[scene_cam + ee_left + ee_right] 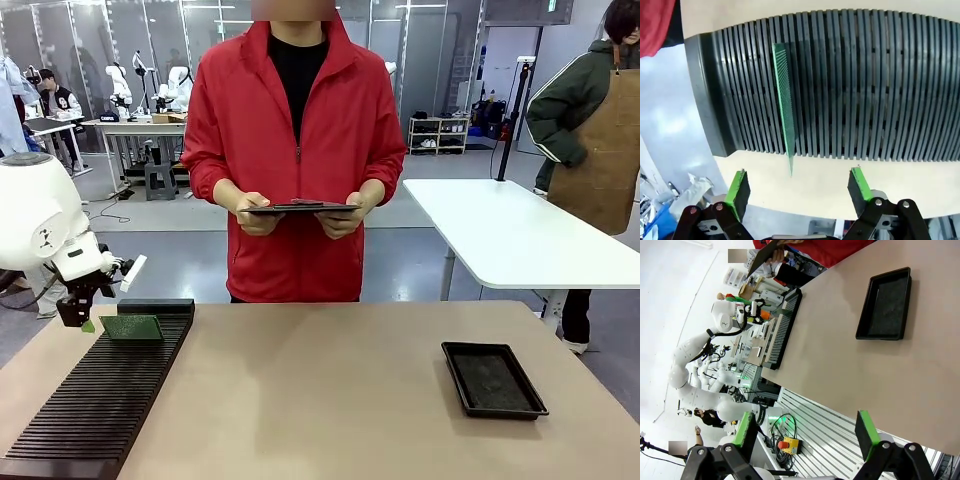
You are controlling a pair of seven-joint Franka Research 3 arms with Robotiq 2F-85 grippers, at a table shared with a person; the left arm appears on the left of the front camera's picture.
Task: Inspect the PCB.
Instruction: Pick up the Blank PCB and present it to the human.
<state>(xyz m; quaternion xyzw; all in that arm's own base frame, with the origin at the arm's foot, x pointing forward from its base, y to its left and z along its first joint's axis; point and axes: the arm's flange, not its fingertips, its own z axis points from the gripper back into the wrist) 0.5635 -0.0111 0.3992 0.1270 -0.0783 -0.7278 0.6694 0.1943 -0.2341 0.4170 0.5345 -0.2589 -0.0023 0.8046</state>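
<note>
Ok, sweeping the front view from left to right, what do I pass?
Left arm, jaws open → PCB → dark clipboard held by the person → black tray.

The robot's left arm [35, 215] is a glossy white, rounded shell with small dark markings near the wrist and a white block jutting beside it. It ends in the black left pincer [799, 172], whose two fingers [737, 187] carry bright green pads on black linkage bars fixed with silver screws. The right pincer [805, 415] is built alike, with black bars, silver screw heads and green pads. The person wears a long-sleeved red zip-up jacket [295, 150] with a high collar over a black top
</note>
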